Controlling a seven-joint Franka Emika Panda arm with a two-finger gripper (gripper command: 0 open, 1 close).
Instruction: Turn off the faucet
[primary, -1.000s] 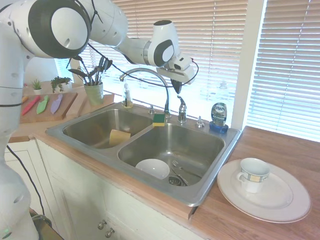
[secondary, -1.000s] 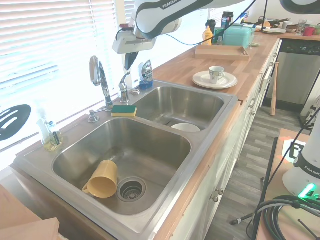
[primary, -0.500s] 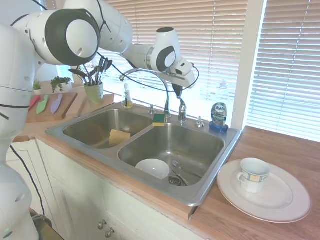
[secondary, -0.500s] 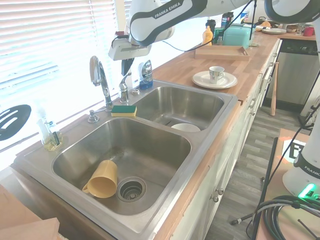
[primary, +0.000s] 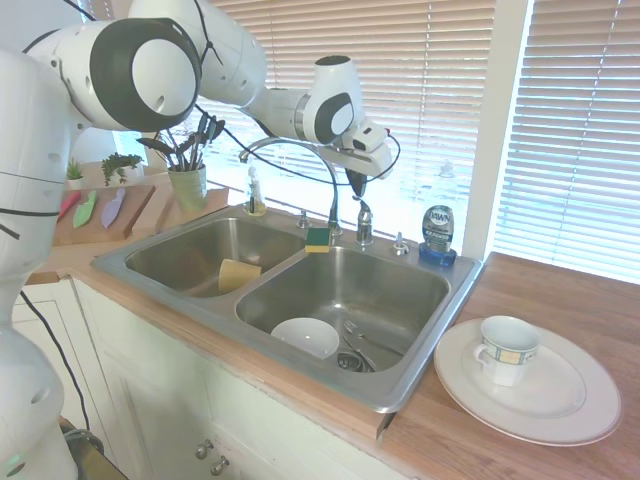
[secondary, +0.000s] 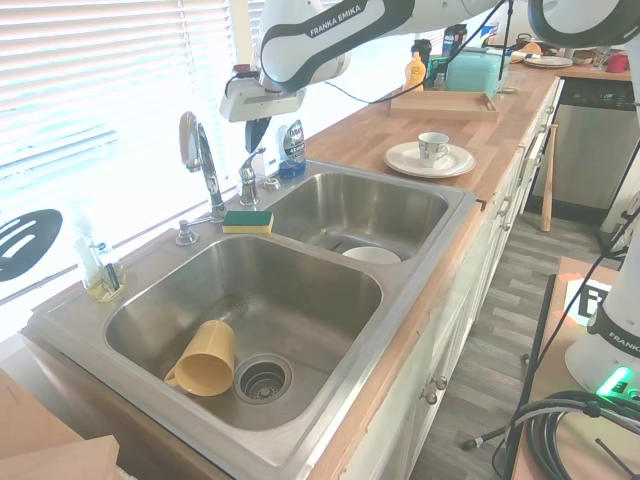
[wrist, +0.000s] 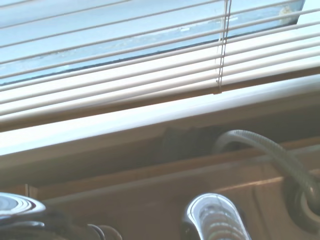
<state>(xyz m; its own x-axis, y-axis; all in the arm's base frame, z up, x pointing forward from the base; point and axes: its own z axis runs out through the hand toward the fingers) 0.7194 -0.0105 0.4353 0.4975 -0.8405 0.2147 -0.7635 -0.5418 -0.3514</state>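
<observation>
The faucet (primary: 290, 148) is a chrome gooseneck arching over the sink's divider, seen from the other side as the faucet (secondary: 200, 152). Its short chrome lever handle (primary: 364, 218) stands just right of the spout base and also shows as the handle (secondary: 247, 176). My gripper (primary: 356, 184) hangs fingertips-down directly above the lever, touching it, its dark fingers together with nothing held; the same gripper (secondary: 254, 136) shows in the second exterior view. The lever's rounded top (wrist: 216, 220) fills the wrist view's lower edge. I can make out no stream of water.
A dish soap bottle (primary: 437, 231) and a small knob (primary: 399, 243) stand right of the lever, a green-yellow sponge (primary: 318, 238) left of it. The double sink (primary: 420, 360) holds a white bowl (primary: 306, 336) and a yellow cup (secondary: 205, 358). Window blinds hang close behind.
The gripper has dropped a little toward the lever handle and the wrist has tilted; over the last half second it barely moved. Nothing else changed.
</observation>
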